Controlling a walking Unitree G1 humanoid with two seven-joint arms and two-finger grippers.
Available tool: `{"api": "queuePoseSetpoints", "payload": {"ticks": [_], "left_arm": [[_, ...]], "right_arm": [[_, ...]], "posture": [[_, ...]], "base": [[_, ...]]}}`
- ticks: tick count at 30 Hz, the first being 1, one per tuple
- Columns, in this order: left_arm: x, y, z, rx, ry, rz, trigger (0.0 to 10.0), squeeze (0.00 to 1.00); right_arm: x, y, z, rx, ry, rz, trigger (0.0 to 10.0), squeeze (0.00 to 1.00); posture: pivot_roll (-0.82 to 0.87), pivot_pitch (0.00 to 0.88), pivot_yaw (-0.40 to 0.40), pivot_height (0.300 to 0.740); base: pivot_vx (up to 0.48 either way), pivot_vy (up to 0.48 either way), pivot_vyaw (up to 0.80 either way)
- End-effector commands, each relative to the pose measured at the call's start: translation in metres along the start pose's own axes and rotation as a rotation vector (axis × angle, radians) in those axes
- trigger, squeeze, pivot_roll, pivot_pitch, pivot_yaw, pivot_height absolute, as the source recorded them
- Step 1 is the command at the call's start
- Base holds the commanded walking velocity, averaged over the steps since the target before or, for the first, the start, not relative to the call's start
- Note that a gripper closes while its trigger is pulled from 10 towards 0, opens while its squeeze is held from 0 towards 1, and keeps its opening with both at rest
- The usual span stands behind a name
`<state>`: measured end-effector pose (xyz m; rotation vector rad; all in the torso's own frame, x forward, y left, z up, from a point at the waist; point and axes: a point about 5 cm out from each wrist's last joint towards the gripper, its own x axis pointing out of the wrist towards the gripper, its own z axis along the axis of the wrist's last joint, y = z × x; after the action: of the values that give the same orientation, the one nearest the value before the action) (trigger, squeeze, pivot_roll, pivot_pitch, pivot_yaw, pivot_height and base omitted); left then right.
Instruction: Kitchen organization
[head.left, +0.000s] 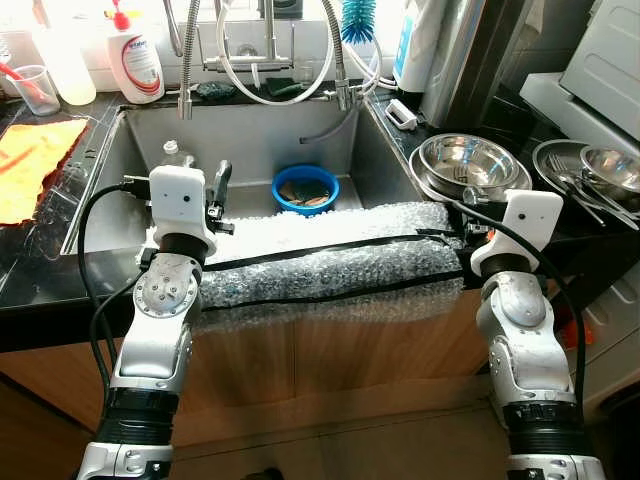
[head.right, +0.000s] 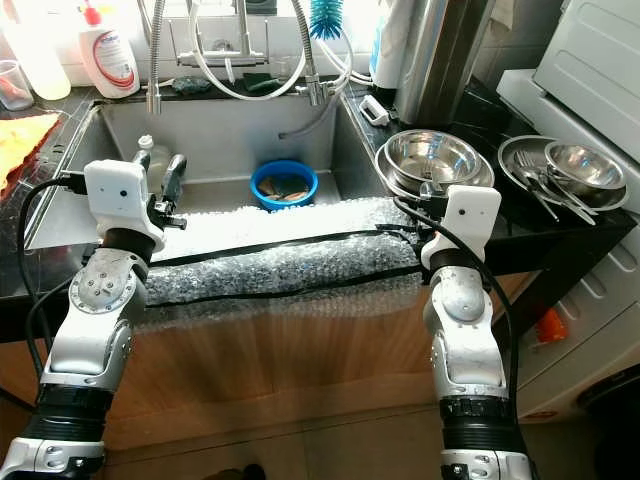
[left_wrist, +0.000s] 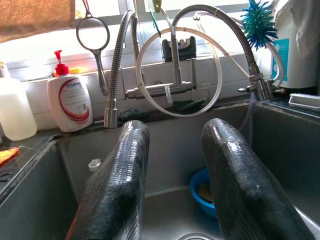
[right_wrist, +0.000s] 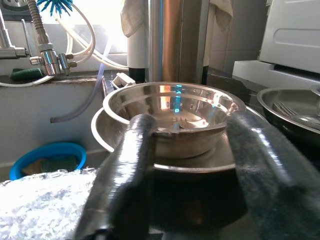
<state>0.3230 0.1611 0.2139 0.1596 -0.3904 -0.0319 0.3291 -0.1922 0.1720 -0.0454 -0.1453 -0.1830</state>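
Hovering right end effector (right_wrist: 187, 165), fingers spread, empty, faces stacked steel bowls (head.left: 470, 162) on table right of sink (head.left: 250, 140). Left end effector (left_wrist: 175, 185) spread, empty, over sink left of blue bowl (head.left: 305, 186). Risk: finger nudging rim, bowls sliding into adjacent cutlery.

sink (head.left: 140, 150): brushed stainless steel, dull grey sheen
mixing bowls (head.left: 468, 162): polished steel, mirror-bright; nested
blue bowl (head.left: 305, 187): glossy plastic
bubble wrap (head.left: 330, 262): clear, knobbly plastic film; black tape strips across it
soap bottle (head.left: 135, 60): smooth white plastic, red pump
tap hoses (left_wrist: 116, 75): ribbed flexible metal, shiny
cloth (head.left: 30, 160): orange, soft and crumpled
cabinet front (head.left: 340, 360): matt wood grain
left gripper (left_wrist: 172, 165): fingers (left_wrist: 120, 180) in finely textured black rubber, slightly shiny
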Motion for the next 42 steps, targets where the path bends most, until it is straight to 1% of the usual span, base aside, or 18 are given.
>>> {"api": "queuePoseSetpoints", "payload": {"ticks": [1,6,12,28,31,32,34,40,42], "left_arm": [[-0.001,-0.001,0.004,0.001,-0.01,-0.005,10.0,0.0],[0.0,-0.001,0.004,0.001,-0.011,-0.001,10.0,0.0],[0.0,-0.001,0.004,0.003,-0.013,0.001,10.0,0.0],[0.003,0.001,0.009,0.009,-0.033,0.014,10.0,0.0],[0.003,0.001,0.01,0.008,-0.038,0.016,10.0,0.0],[0.004,0.001,0.011,0.009,-0.043,0.019,10.0,0.0],[0.005,0.002,0.014,0.007,-0.056,0.025,10.0,0.0],[0.007,0.001,0.02,-0.006,-0.075,0.03,10.0,0.0],[0.008,0.001,0.022,-0.027,-0.078,0.029,10.0,0.0]], "right_arm": [[0.002,-0.002,-0.001,0.014,0.018,-0.011,0.0,0.0],[0.004,-0.001,-0.002,0.034,0.027,-0.009,0.0,0.0],[0.004,-0.001,-0.002,0.037,0.025,-0.009,0.0,0.0],[0.006,0.007,0.011,0.083,-0.044,0.034,0.0,0.0],[0.007,0.006,0.018,0.085,-0.088,0.026,0.0,0.0],[0.007,0.007,0.025,0.082,-0.131,0.035,0.0,0.0],[0.005,0.01,0.034,0.098,-0.182,0.055,0.0,0.0],[0.005,0.014,0.041,0.098,-0.216,0.072,0.0,0.0],[0.004,0.017,0.046,0.111,-0.247,0.096,3.9,0.0]], "posture": [[-0.01,0.043,-0.02,0.74],[-0.01,0.044,-0.023,0.74],[-0.01,0.043,-0.023,0.74],[-0.01,0.04,-0.024,0.74],[-0.01,0.039,-0.024,0.74],[-0.01,0.039,-0.024,0.74],[-0.01,0.039,-0.026,0.74],[-0.01,0.039,-0.026,0.74],[-0.01,0.04,-0.027,0.74]], "base": [[0.0,0.0,0.0],[0.0,0.0,0.0],[0.0,0.0,0.0],[0.0,0.0,0.0],[0.0,0.0,0.0],[0.0,0.0,0.0],[0.0,0.0,0.0],[0.0,0.0,0.0],[0.0,0.0,0.0]]}}
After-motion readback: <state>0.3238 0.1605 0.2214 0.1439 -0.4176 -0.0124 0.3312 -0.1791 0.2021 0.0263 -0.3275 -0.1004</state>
